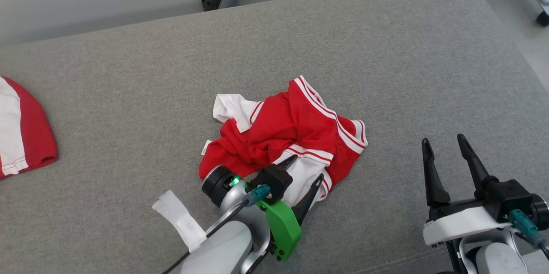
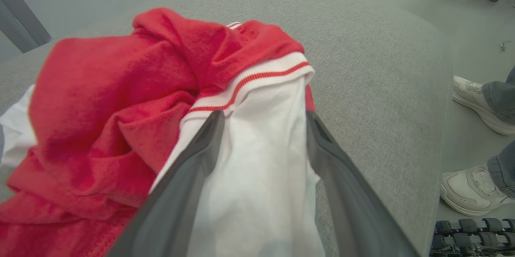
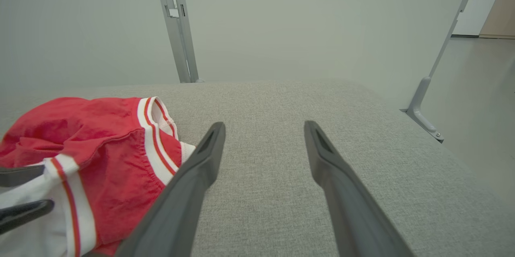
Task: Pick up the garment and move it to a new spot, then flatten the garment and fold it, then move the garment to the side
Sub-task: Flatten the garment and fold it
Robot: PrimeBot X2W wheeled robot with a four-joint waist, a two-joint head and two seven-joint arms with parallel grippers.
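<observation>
We've got the crumpled red-and-white garment (image 1: 279,130) mid gray cushion (image 1: 386,51). Our left gripper (image 1: 306,170) has its 2 fingers spread wide around the white fold, and the right gripper (image 1: 444,140) is spread too, empty, well apart.

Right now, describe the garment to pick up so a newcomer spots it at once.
On the grey cushion, look mid-front. The red garment with white striped trim lies there, heaped, unlike the flatter red-and-white cloth far to the left.
</observation>
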